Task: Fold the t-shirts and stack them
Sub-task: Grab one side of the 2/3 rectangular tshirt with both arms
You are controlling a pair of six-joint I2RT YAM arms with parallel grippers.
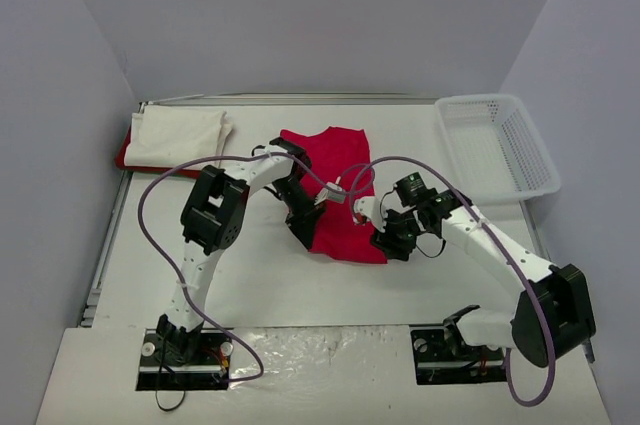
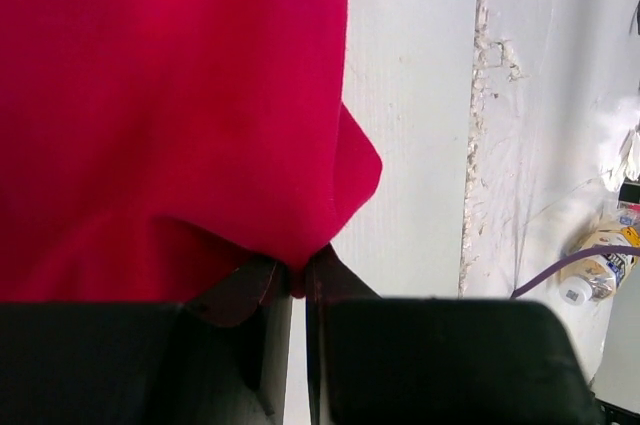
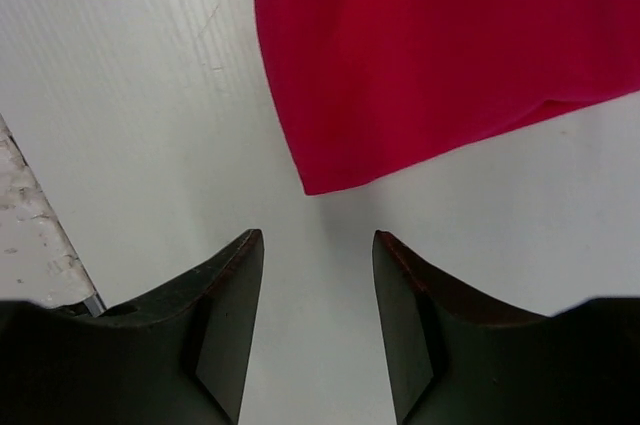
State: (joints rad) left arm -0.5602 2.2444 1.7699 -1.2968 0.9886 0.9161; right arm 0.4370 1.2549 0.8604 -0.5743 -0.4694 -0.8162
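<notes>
Table (image 1: 260,285): white work surface, with one red t-shirt (image 1: 340,160) lying flat in the middle between my two arms. It looks partly folded, a rough rectangle with its near edge toward the bases.

Far left corner: a folded white t-shirt (image 1: 178,133) sits on top of another red one (image 1: 124,157), so I judge the stack is begun. The lattice basket (image 1: 530,160) stands at the far right, well apart from the work.

Left gripper (image 2: 297,280): closed, pinching a small tuck of the middle shirt's near-left hem. The cloth puckers up into the jaws, so the hold looks sound.

Right gripper (image 3: 318,235): jaws apart, nothing between them, poised low over bare table just short of the shirt's near-right corner (image 3: 312,185). No contact yet.

Assessment: the step in hand is securing the second corner before a two-handed fold away from me.

Recommendations:
- Advance the right jaws until the corner lies well between the fingers, not at the tips.
- Catch every layer at that corner; I cannot tell how many there are.
- Close fully before any lift.
- Raise both hands together and level, keeping the hem taut.
</notes>
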